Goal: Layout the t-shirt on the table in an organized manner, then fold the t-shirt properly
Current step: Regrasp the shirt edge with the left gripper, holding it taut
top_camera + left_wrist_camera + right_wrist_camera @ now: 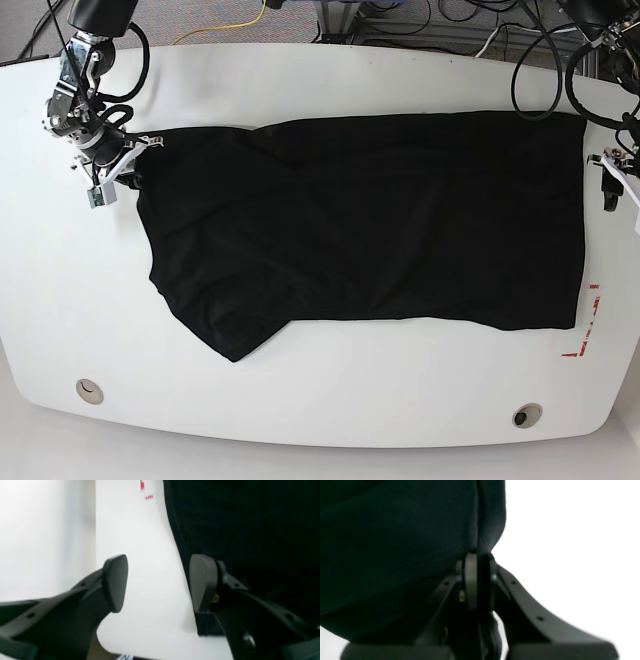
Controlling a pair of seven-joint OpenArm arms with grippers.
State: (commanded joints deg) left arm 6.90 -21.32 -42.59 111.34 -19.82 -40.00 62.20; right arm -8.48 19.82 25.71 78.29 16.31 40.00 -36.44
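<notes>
The black t-shirt (370,220) lies spread across the white table (330,390), wide and fairly flat, with a loose fold hanging toward the front left. My right gripper (137,150) is at the shirt's far left corner. In the right wrist view this gripper (480,580) is shut on a pinch of the black cloth (395,542). My left gripper (603,165) hovers at the shirt's right edge. In the left wrist view it (160,582) is open, one fingertip (116,582) over bare table (150,555), the other (203,582) at the shirt's hem (250,530).
Red markings (585,325) sit near the table's right edge, also showing as red marks (143,487) in the left wrist view. Two round grommet holes (90,390) (527,415) lie along the front. Cables (240,25) run behind the table's back edge.
</notes>
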